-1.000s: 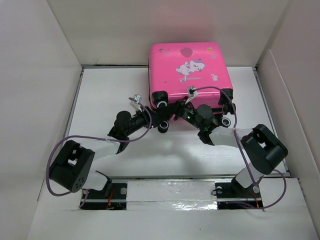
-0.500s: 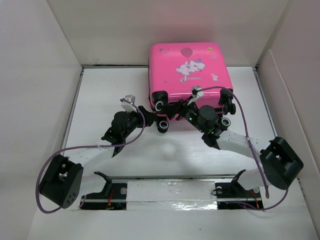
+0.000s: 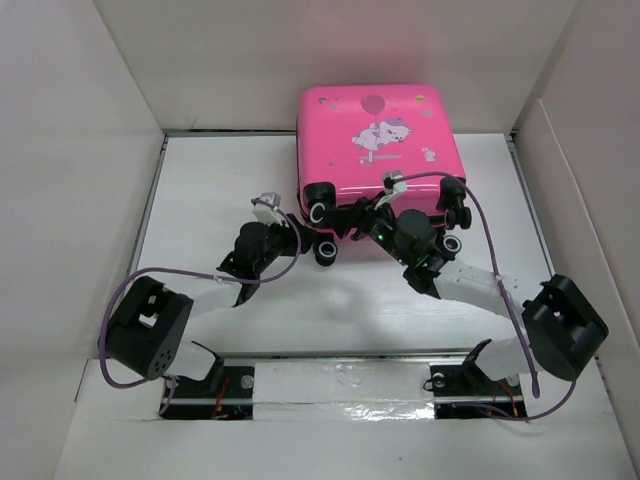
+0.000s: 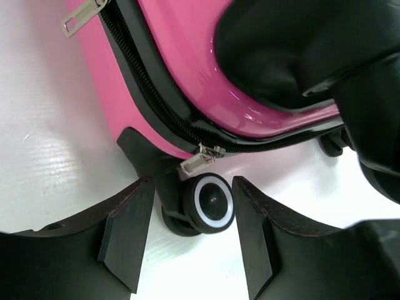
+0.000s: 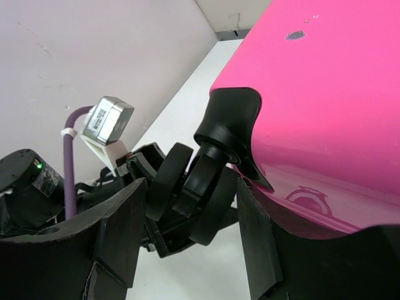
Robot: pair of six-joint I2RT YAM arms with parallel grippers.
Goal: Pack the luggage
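Pink hard shell, glossy, with a white cartoon animal and balloon on top: the luggage (image 3: pixel 375 130) lay flat at the far side of the worktop (image 3: pixel 220 170), its back edge close to the rear wall and its wheeled end turned toward my bases. Both halves were together, so the case read as shut.

In my left wrist view the zip (image 4: pixel 150 94) ran dark and meshed along the seam. One zipper pull (image 4: pixel 201 157) hung at the corner just above a wheel (image 4: pixel 209 203). A second pull (image 4: pixel 84 14) lay further along the same seam. The stretch between the two looked closed to me, but I could not follow the zip round the rest of the shell. I could not say it was fastened all the way.

What the case held was hidden. With the lid down, no view showed the inside, so I could not tell whether anything was packed.

I judged the task to be late, at the closing stage. The likely remainder was running a pull round to finish the zip.

My left end effector (image 4: pixel 192 200) was spread wide, its fingers either side of that wheel and the lower pull, gripping nothing. My right end effector (image 5: pixel 187 200) was also spread, with another wheel (image 5: pixel 187 187) of the near end between its fingers. I could not tell whether they touched it.
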